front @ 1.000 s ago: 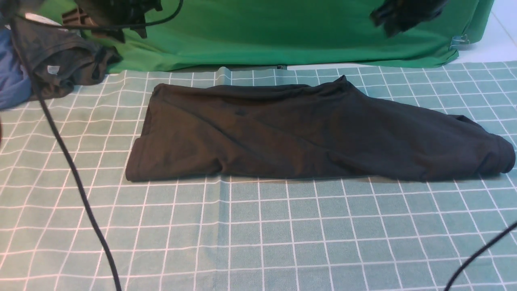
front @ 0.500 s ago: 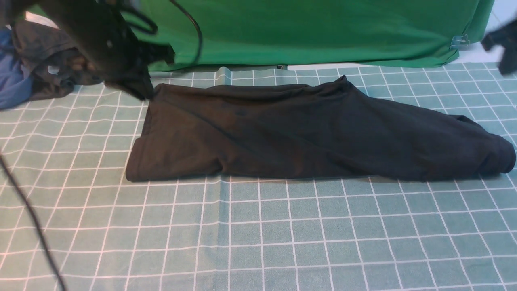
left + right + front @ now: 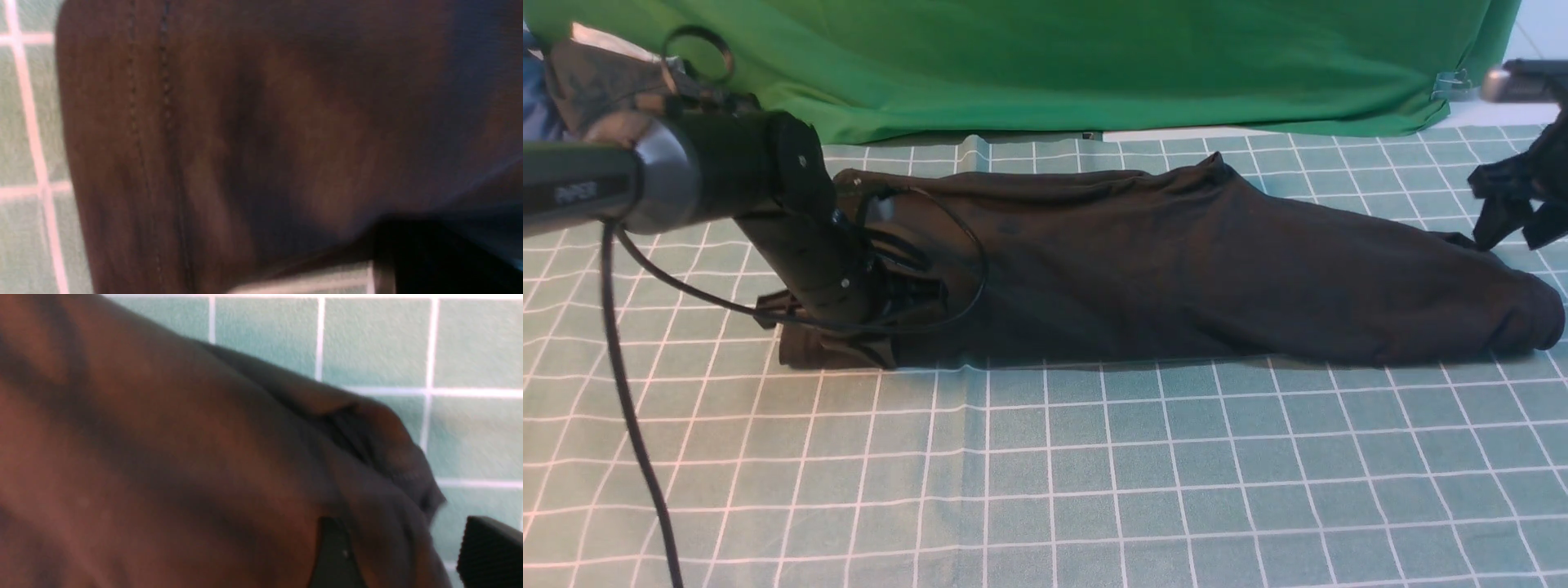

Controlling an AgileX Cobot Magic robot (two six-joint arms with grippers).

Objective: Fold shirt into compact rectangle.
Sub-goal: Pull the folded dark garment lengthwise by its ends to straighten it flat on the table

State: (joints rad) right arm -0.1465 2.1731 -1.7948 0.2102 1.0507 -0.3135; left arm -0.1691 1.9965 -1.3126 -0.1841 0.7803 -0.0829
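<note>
Black shirt [image 3: 1176, 269] lies as a long, low band across the checked cloth [image 3: 1045, 474], running from left of centre out to the right edge, its near edge roughly following one grid line. We read it as already folded lengthwise, so what remains is to bring the ends together into a rectangle. That would explain why one arm sits at each end.

Our left gripper [image 3: 886, 327] is down on the near left corner with its jaws pressed together. The cloth puckers there and the left wrist view is filled by the stitched hem, so we judge it is pinching that edge, though the fingertips themselves are hidden.

Our right gripper [image 3: 1512, 229] hangs at the far side of the right end with its fingers [image 3: 335, 559] spread. The bunched end of the band lies below them, not yet clamped. We think that end needs a firm bite before any lift, since the lumpy roll could slip out.
</note>
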